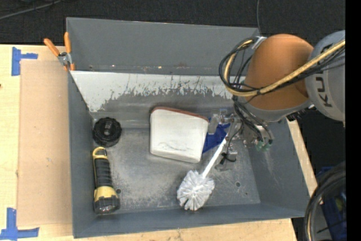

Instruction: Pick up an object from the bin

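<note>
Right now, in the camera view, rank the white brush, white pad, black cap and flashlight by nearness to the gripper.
1. White brush, handle beside the gripper.
2. White pad, centre.
3. Black cap and flashlight, far left: too close to call.

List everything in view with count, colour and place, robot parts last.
Bin: one, grey, centre.
Cap: one, black, round, left floor.
Torch: one, black and yellow, front left, along the left wall.
Box: one, white with reddish back edge, middle.
Brush: one, white, front middle, handle pointing toward the tool.
Blue thing: one, right of the box, partly under the tool; kind unclear.
Tool: one, dark metal, over the brush handle's upper end.
Cover: one, orange, above the tool.
Cables: several, black and yellow, around the cover.
</note>
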`<state>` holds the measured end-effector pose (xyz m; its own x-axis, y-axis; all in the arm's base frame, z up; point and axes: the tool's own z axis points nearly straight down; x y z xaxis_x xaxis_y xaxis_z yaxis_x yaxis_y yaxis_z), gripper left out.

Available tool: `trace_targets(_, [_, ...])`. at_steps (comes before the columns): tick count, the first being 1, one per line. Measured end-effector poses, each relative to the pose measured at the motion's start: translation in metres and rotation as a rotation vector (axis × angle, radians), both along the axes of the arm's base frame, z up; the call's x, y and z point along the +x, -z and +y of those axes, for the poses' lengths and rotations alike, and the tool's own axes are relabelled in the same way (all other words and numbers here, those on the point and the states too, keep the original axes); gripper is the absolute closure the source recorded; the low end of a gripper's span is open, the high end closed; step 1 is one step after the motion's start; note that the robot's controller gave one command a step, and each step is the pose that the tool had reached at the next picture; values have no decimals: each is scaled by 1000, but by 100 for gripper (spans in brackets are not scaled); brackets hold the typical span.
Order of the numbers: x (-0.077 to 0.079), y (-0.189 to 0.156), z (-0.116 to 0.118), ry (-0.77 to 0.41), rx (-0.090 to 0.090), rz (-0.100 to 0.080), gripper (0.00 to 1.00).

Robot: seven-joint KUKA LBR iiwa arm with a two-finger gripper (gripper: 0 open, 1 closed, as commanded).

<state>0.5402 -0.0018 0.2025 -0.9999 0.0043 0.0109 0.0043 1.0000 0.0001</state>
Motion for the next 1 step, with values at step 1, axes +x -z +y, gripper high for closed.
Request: trace_targets(1, [1,-4,0,0,0,-8,0])
